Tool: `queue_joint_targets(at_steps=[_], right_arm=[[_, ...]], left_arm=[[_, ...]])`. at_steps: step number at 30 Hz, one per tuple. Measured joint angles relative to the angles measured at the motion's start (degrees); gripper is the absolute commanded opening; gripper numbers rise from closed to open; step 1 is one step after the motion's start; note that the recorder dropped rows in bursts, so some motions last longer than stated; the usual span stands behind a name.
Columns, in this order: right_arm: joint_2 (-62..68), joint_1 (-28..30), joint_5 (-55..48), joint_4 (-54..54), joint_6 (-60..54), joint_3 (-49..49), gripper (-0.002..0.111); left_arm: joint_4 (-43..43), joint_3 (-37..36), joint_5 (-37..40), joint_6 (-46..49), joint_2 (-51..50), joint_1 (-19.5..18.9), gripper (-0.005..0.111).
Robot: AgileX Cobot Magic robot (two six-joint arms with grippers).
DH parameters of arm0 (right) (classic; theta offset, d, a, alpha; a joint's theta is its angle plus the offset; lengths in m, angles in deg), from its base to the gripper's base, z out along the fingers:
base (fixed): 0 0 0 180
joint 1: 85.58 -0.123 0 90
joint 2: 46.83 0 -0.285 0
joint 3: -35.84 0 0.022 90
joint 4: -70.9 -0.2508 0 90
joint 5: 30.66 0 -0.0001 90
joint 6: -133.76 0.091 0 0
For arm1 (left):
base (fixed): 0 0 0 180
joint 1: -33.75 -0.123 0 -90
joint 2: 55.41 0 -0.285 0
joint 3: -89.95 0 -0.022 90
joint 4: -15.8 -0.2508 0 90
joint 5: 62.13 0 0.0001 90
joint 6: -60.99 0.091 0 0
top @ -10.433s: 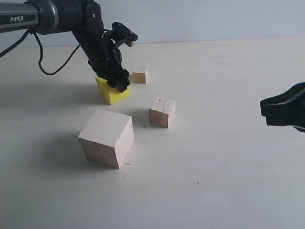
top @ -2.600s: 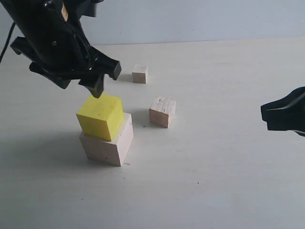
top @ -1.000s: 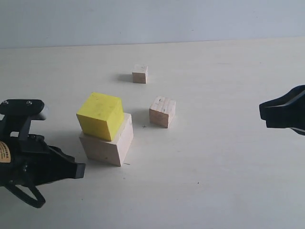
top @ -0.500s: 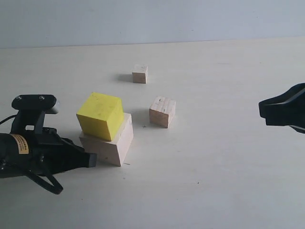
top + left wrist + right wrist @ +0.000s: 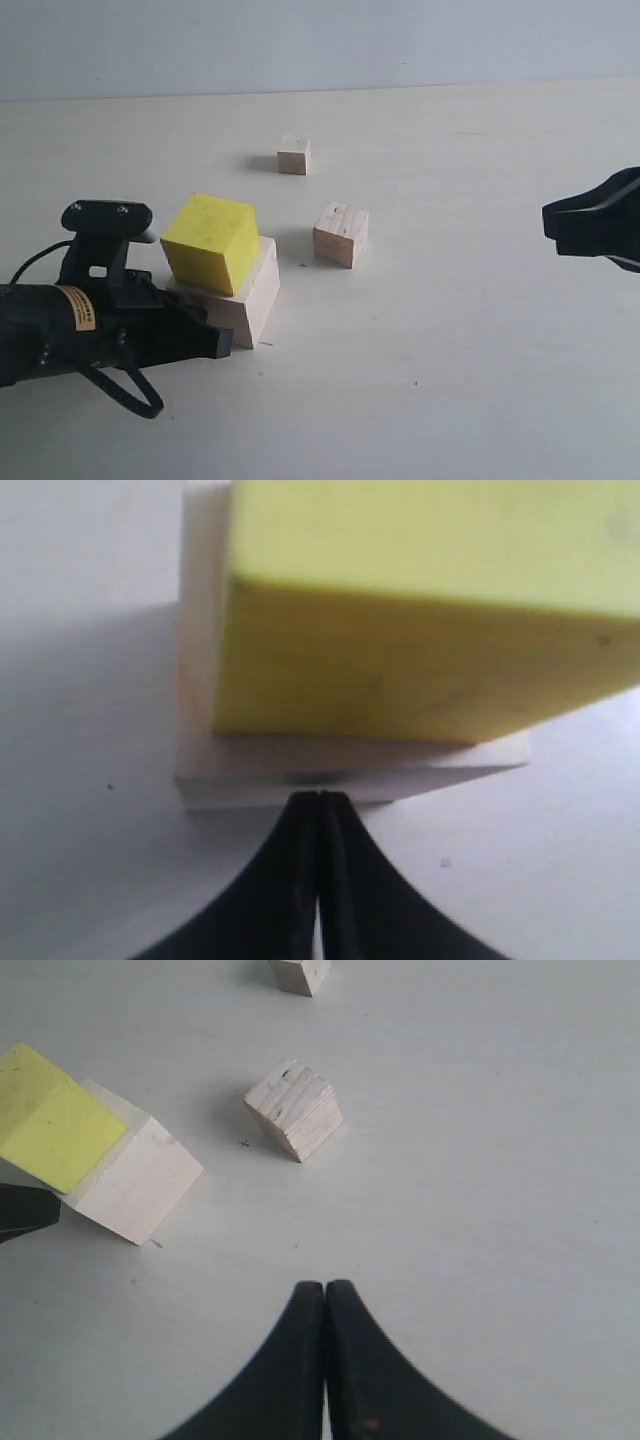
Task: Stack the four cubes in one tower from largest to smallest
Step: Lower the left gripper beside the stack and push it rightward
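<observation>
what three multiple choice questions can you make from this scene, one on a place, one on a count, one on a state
1. Where does the yellow cube sit?
A. on the bare table
B. on the largest wood cube
C. between the right arm's jaws

2. How many cubes stand alone on the table?
A. one
B. two
C. three

3. How do the left arm's jaws stand?
A. shut and empty, tips close by the largest wood cube
B. wide open around the yellow cube
C. shut on a little cube

Answers:
1 B, its underside rests off-centre on that cube's top.
2 B, the mid-size wood cube and the smallest wood cube each stand apart.
3 A, the left wrist view shows them pressed together with nothing between.
</observation>
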State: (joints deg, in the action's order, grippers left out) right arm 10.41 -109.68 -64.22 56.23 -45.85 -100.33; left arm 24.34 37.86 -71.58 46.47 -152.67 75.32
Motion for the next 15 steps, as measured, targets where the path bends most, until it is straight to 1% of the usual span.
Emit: queue_joint_targets(at_steps=[2,15], right_arm=[[0.0,0.0,0.0,0.0,0.0,0.0,0.0],[0.0,0.0,0.0,0.2,0.0,0.0,0.0]], left_arm=[[0.0,0.0,-1.3,-0.4,-0.6,0.5,0.0],[-0.1,0.3,-7.2,-1.9,-5.3,0.7,0.0]])
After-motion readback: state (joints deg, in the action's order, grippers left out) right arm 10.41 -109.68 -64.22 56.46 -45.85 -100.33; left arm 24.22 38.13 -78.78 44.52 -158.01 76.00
